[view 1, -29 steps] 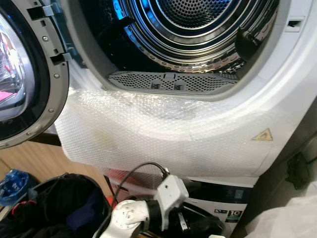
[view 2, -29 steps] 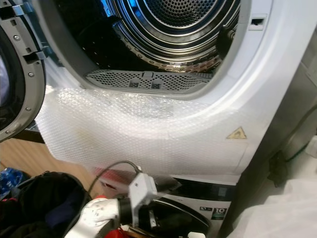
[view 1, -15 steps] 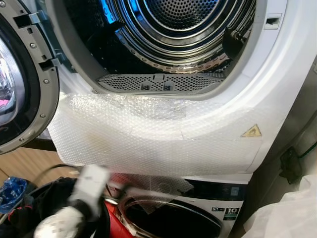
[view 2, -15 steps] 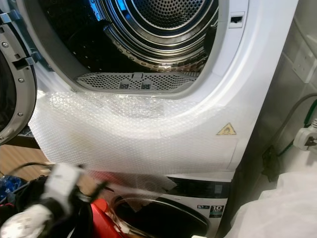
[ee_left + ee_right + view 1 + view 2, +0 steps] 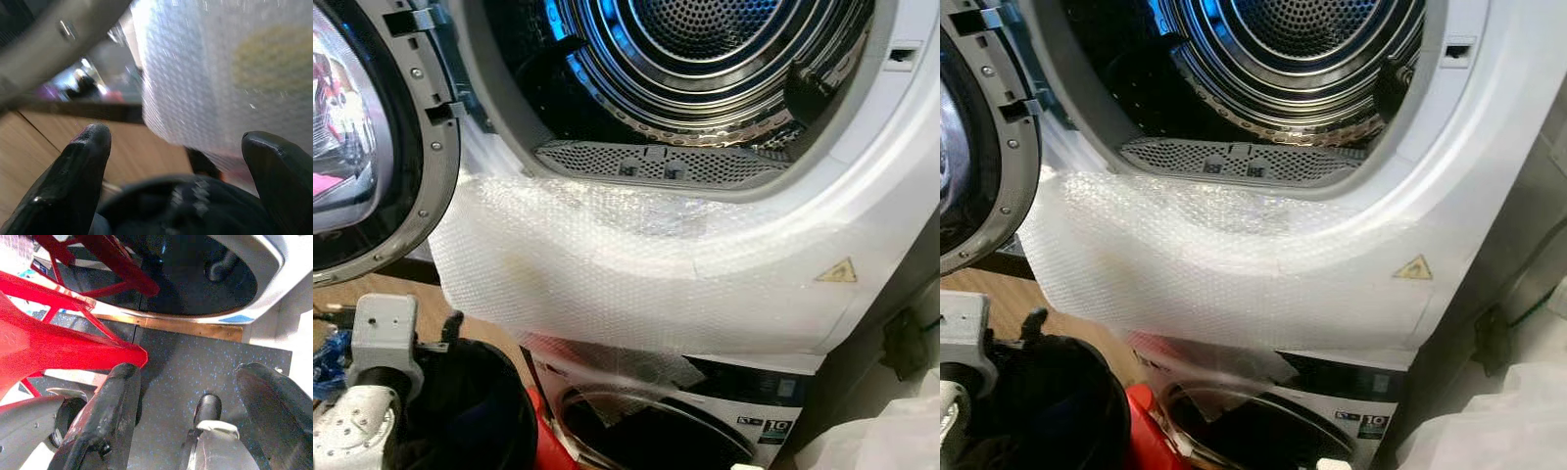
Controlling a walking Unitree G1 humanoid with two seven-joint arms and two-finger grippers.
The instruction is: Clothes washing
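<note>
The upper machine's steel drum [image 5: 705,59] stands open, its round door [image 5: 362,147] swung out to the left. A sheet of bubble wrap [image 5: 636,264] hangs over the white front below the opening. At the bottom left lies a heap of dark clothes [image 5: 470,411]. My left arm [image 5: 357,431] rises beside the heap, its wrist camera box [image 5: 382,328] pointing up. My left gripper [image 5: 176,142] is open, with the dark cloth [image 5: 195,205] low between the spread fingers and the bubble wrap ahead. My right gripper [image 5: 186,372] hangs open over the dark floor.
The lower machine's dark glass door [image 5: 656,441] sits under the bubble wrap. A red plastic frame [image 5: 58,303] stands beside it on the speckled floor [image 5: 195,357]. White cloth [image 5: 891,441] lies at the bottom right, and a wooden cabinet front shows at the left.
My left arm has swung from the bottom middle out to the far bottom left, beside the dark clothes. The view has shifted slightly.
</note>
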